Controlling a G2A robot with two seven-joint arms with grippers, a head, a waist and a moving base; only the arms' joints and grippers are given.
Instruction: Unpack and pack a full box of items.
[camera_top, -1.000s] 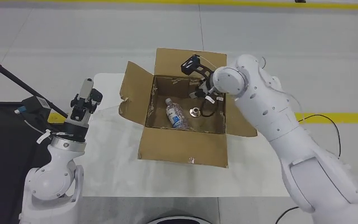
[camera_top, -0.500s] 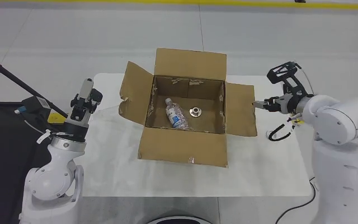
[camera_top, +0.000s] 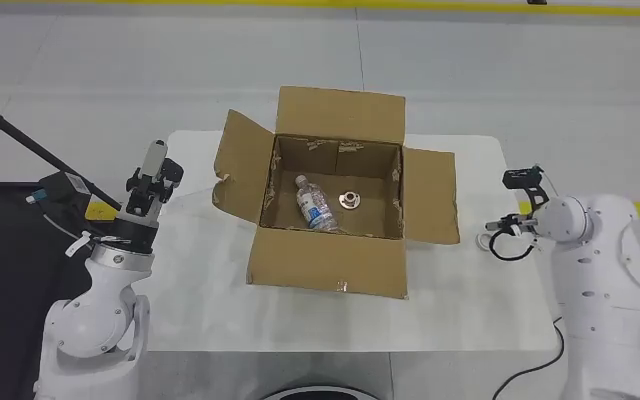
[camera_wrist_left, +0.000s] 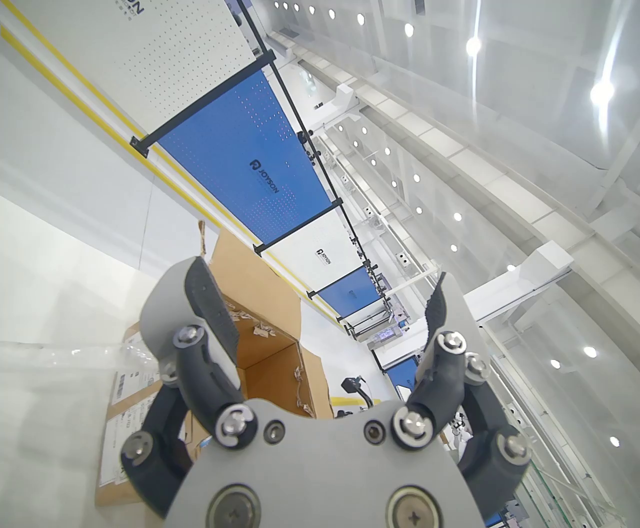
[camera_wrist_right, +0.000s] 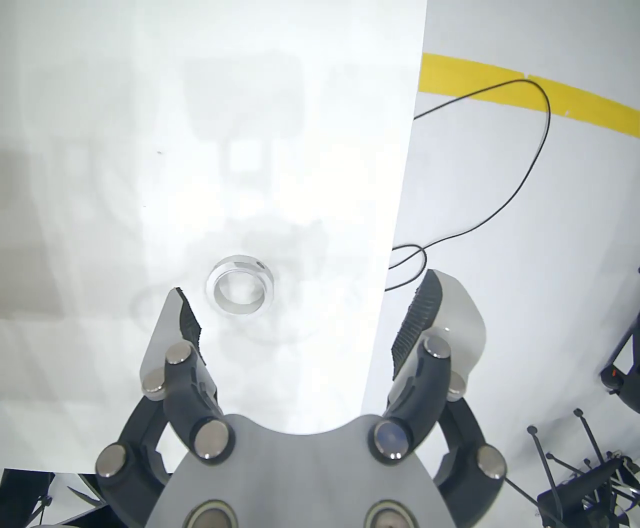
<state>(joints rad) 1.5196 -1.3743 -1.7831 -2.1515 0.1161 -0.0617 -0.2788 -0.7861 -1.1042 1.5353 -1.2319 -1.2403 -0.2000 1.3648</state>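
Observation:
The open cardboard box (camera_top: 330, 262) stands mid-table with its flaps spread. Inside lie a clear plastic bottle (camera_top: 314, 204) and a small round metal part (camera_top: 349, 199). My right gripper (camera_wrist_right: 305, 305) is open, low over the table's right edge (camera_top: 503, 228). A silver ring (camera_wrist_right: 240, 292) lies flat on the white tabletop just ahead of its fingers, touching neither. My left gripper (camera_wrist_left: 320, 290) is open and holds nothing. It points upward at the table's left side (camera_top: 152, 175), with the box (camera_wrist_left: 260, 295) beyond it.
A white sheet covers the table (camera_top: 200, 300). A thin black cable (camera_wrist_right: 505, 200) trails over the floor past the right edge, near a yellow floor line (camera_wrist_right: 525, 92). Dark gear (camera_top: 60, 190) sits off the table's left side. Bare cloth lies in front of the box.
My right arm has come out of the box and swung to the table's right edge, lower down. The bottle, the metal part and the left arm have stayed put.

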